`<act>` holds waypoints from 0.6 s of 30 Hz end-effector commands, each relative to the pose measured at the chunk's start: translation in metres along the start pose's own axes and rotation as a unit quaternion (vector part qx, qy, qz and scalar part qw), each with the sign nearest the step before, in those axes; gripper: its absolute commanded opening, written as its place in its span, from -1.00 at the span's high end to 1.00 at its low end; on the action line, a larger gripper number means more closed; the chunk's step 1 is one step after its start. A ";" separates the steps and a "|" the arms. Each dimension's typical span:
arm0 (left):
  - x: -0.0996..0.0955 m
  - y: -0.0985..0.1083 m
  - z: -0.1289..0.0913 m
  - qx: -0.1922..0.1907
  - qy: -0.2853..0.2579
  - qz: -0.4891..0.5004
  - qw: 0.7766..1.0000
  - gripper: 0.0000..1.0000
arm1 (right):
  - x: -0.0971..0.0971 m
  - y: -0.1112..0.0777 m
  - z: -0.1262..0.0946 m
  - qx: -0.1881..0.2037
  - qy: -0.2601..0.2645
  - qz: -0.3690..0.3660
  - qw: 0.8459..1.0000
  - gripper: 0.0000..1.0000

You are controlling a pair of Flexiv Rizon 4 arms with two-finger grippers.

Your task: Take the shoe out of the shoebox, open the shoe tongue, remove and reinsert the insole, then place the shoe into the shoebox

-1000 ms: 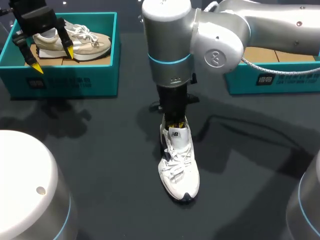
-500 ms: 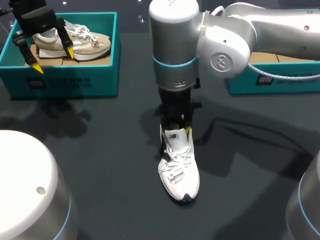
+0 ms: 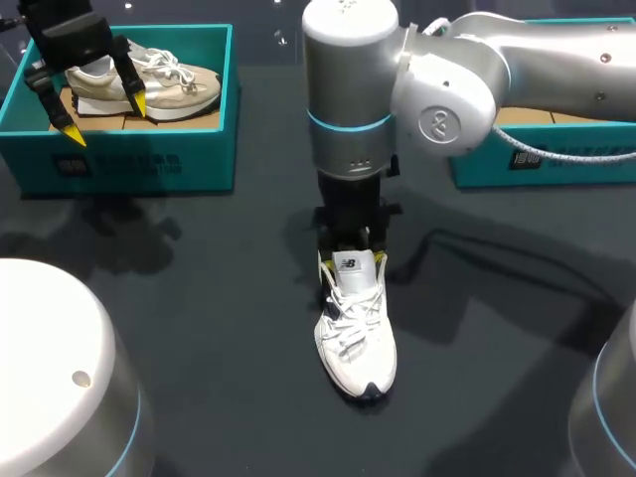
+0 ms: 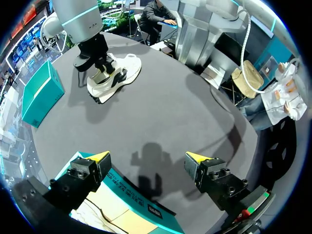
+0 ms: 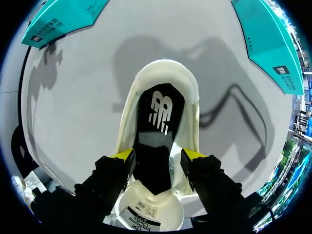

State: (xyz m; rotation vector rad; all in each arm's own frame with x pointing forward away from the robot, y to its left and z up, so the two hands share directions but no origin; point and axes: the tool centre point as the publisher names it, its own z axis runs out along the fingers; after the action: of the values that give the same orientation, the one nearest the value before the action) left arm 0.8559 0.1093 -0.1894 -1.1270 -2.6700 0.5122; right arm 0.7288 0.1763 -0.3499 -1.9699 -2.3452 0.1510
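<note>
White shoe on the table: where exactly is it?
In the head view the white shoe stands in the middle of the table, its opening right under the right gripper.

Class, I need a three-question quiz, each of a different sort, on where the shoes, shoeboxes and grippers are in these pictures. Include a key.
1. True or false: the white shoe lies inside a shoebox.
2. Which gripper is at the white shoe's opening? A) left gripper B) right gripper
3. Fill in: the left gripper hovers over the left shoebox, which holds a ____ shoe.
Key: 1 false, it stands on the table; 2 B; 3 beige.
</note>
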 end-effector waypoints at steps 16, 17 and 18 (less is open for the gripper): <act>0.001 0.000 0.000 -0.001 0.000 0.000 1.000 -1.00 | -0.002 -0.019 -0.003 -0.006 0.010 0.007 1.000 -1.00; 0.001 0.000 0.000 -0.001 0.000 0.000 1.000 -1.00 | -0.002 -0.019 -0.004 -0.007 0.011 0.008 1.000 -1.00; 0.001 0.000 0.000 -0.001 0.000 0.000 1.000 -1.00 | -0.002 -0.020 -0.005 -0.009 0.010 0.009 1.000 -1.00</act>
State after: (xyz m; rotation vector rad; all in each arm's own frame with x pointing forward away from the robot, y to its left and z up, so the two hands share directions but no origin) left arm 0.8559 0.1093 -0.1894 -1.1270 -2.6700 0.5122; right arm 0.7166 0.1758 -0.3450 -1.9823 -2.3239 0.1332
